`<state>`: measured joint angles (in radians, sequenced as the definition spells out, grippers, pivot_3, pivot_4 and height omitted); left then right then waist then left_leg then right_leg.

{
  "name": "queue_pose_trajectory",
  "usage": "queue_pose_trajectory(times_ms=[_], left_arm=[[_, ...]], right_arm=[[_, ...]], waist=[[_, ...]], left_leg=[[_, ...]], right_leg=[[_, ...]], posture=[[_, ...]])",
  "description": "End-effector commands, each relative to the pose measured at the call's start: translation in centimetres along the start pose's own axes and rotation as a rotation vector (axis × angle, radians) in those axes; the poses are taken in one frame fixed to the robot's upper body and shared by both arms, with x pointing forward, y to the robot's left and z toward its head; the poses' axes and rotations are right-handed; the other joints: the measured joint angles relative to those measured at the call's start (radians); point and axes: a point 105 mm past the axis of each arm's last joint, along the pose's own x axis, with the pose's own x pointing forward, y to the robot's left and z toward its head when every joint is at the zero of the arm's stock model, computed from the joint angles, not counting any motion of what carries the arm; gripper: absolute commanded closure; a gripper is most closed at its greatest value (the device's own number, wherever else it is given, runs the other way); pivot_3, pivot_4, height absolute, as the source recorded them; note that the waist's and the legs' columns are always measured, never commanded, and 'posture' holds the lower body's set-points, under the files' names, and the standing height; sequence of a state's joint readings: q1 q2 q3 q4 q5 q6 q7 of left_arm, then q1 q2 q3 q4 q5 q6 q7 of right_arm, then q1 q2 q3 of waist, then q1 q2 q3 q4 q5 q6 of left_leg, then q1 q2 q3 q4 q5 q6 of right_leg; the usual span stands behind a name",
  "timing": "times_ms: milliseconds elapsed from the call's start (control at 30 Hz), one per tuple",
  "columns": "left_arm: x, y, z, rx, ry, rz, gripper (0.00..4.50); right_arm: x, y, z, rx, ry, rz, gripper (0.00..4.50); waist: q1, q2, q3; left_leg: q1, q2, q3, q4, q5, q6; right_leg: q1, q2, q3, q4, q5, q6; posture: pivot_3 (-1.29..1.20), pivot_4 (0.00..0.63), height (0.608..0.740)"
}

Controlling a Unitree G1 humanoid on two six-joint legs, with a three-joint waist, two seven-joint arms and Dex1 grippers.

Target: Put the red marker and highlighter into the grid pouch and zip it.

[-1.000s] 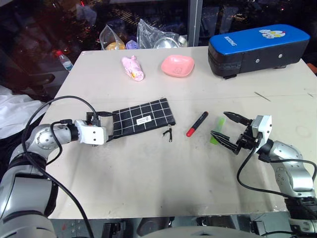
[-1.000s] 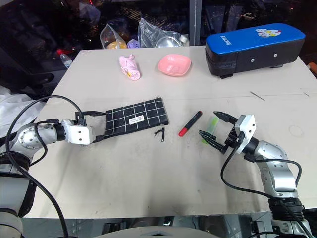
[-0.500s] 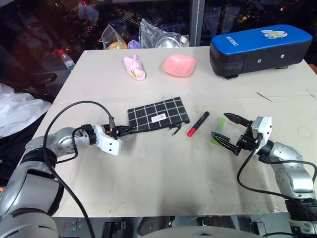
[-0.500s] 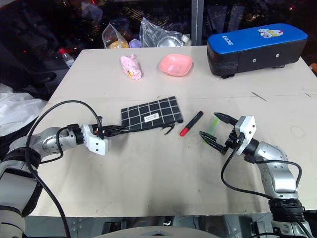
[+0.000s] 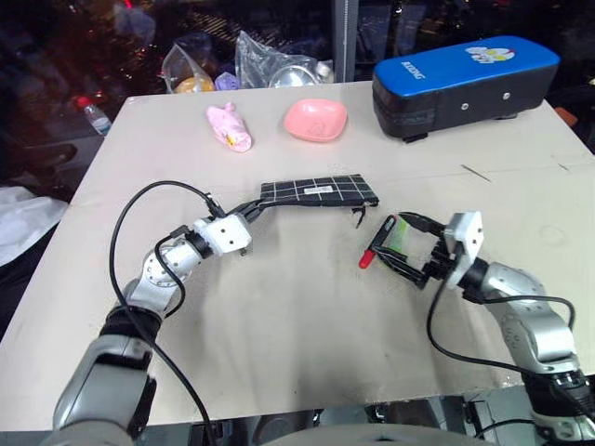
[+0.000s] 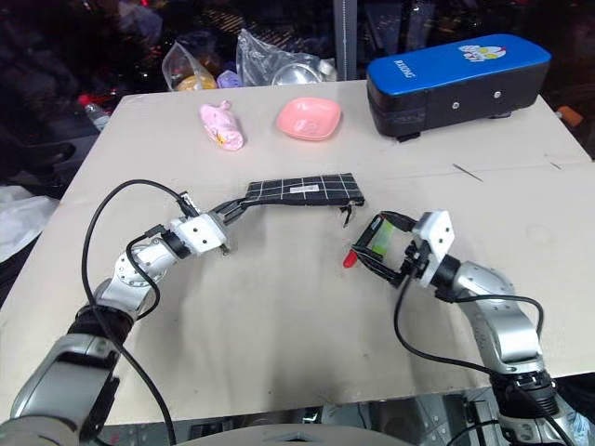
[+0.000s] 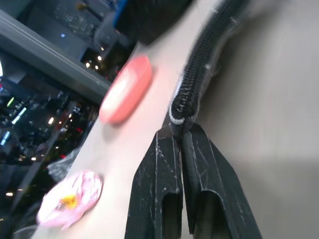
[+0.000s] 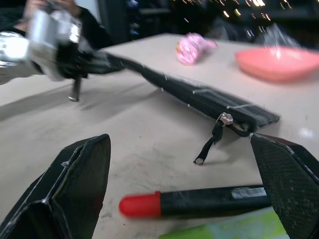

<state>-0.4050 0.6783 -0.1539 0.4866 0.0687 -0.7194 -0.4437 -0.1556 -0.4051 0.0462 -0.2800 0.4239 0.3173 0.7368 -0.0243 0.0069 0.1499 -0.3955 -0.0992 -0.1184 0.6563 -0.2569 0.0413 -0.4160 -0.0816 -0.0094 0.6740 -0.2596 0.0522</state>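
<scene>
Beige and scuffed, the worktop (image 5: 279, 334) sits against a dark, cluttered background. Near its far edge, from left to right, lie a pink wrapped item (image 5: 229, 126), a pink dish (image 5: 315, 119) and a big blue-and-black case (image 5: 462, 72) toward the far right corner.

On the left side, the left tool (image 5: 249, 210) is pinched tight on the left end of the grid pouch (image 5: 319, 191) — the left wrist view shows both black fingers (image 7: 164, 184) pressed together on the pouch's zipper edge. The pouch stretches from that grip toward the middle of the worktop, its held end raised off the surface. Its black zipper pull (image 5: 357, 216) dangles at the right end, just off the fabric.

Right of the pouch, toward the middle of the worktop, the red marker (image 5: 374, 248) lies flat, its red end pointing toward the near edge. The highlighter (image 5: 398, 236) lies just beside it, on its right.

The right tool (image 5: 402, 245) stands wide, fingers spread to either side of the marker and highlighter — closed on neither.
</scene>
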Motion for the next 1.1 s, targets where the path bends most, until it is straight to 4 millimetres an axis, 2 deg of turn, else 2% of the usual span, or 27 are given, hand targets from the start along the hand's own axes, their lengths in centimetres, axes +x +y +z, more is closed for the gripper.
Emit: queue_pose_trajectory(times_ms=[33,167,300,600,800,1100], left_arm=[[0.1,1.4,1.7,-0.023,-0.016,0.065,4.44],[0.4,0.4,2.7,-0.015,0.022,0.059,4.44],[0.3,0.2,3.0,-0.029,0.064,0.085,4.44],[-1.1,0.5,1.8,-0.104,0.191,0.239,4.44],[-1.2,0.3,2.3,-0.148,0.201,0.291,4.44],[-0.4,-1.7,3.6,-0.192,0.165,0.244,4.44]], right_arm=[[1.5,0.3,1.4,-0.015,0.002,-0.024,0.00],[3.4,-1.5,0.1,0.035,0.146,-0.158,0.00],[4.1,-2.2,0.3,0.123,0.182,-0.230,0.00],[3.6,-4.3,1.1,0.076,0.176,-0.364,0.00],[3.4,-3.7,1.0,0.106,0.198,-0.341,0.00],[6.4,-3.0,0.3,0.188,0.170,-0.304,0.00]], waist=[[0.002,0.000,0.000],[0.008,0.000,0.000],[0.016,-0.001,0.000],[0.012,-0.001,0.000],[0.012,-0.001,0.000],[0.011,-0.001,0.000]], left_leg=[[0.000,0.000,0.000,0.000,0.000,0.000],[0.000,0.000,0.000,0.001,0.000,0.000],[0.000,0.000,-0.001,0.001,0.000,0.000],[0.000,0.000,0.000,0.001,0.000,0.000],[0.000,0.000,0.000,0.001,0.000,0.000],[0.000,0.000,0.001,0.002,0.000,0.000]], right_leg=[[0.000,0.000,0.000,0.000,0.000,0.000],[0.000,0.000,0.000,0.000,0.000,0.000],[0.000,0.000,0.000,0.001,0.000,0.000],[0.000,0.000,0.000,0.001,0.000,0.000],[0.000,0.000,0.000,0.001,0.000,0.000],[0.000,0.000,0.000,0.001,0.000,0.000]], posture=[[0.00,0.150,0.734],[0.00,0.150,0.734],[0.00,0.150,0.734],[0.00,0.150,0.734],[0.00,0.150,0.734],[0.00,0.150,0.734]])
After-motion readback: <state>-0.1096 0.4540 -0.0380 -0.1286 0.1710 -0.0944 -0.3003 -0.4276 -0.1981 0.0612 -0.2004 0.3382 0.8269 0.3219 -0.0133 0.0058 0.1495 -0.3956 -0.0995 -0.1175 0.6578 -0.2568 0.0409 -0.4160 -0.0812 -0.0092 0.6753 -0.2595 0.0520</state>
